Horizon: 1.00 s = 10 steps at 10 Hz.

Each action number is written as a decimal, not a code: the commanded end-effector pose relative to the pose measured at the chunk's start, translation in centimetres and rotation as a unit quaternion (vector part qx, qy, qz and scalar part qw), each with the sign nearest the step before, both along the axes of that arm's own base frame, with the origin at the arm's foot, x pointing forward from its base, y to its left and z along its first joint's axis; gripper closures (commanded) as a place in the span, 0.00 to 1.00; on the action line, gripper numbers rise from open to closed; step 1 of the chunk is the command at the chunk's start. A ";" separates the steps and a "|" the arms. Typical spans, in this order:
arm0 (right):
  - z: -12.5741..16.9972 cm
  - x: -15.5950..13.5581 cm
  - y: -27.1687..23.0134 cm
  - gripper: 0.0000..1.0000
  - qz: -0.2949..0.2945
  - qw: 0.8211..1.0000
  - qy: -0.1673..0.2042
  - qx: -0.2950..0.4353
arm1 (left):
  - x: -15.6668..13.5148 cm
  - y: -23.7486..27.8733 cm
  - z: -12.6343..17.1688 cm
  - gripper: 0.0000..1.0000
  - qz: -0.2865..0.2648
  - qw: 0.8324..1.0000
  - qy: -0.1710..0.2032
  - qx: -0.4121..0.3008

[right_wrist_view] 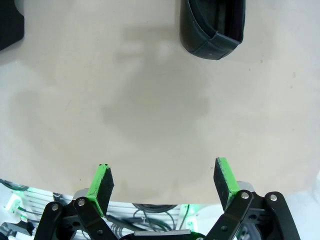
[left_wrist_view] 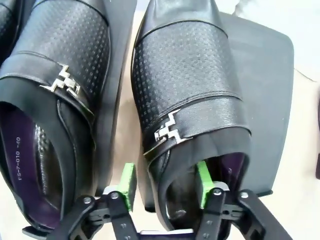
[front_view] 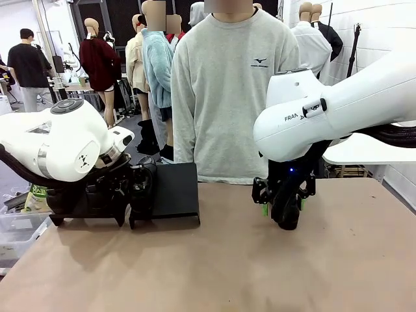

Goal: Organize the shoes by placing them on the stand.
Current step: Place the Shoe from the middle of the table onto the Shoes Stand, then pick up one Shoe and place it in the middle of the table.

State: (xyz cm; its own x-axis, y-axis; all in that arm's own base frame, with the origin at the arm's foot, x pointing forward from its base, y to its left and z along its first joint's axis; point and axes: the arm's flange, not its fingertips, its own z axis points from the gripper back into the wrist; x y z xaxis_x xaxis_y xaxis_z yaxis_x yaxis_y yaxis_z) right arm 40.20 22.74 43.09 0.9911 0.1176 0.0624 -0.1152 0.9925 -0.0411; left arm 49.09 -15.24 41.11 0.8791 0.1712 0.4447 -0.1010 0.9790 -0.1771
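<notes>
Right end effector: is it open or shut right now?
Open. In the right wrist view the right end effector has its green pads spread wide, with bare table between them and nothing held.

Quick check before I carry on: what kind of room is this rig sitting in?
Probably a robot lab or data-collection workshop, not a shop. A person stands across a brown work table, and another person stands at a bench in the open room behind. On the table, a black stand holds a black shoe.

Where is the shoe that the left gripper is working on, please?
In the left wrist view the shoe lies on the black stand, beside another shoe, with the left gripper straddling its heel wall.
</notes>
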 end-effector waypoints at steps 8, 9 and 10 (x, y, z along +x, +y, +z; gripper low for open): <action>0.1 -0.1 0.0 0.00 -0.005 1.000 0.003 -0.003 | -0.1 0.1 0.7 0.00 0.001 1.000 -0.001 0.000; 0.1 -0.1 0.0 0.00 -0.005 1.000 0.003 -0.003 | -0.1 0.1 0.7 0.00 0.001 1.000 -0.001 0.000; 0.1 -0.1 0.0 0.00 -0.005 1.000 0.003 -0.003 | -0.1 0.1 0.7 0.00 0.001 1.000 -0.001 0.000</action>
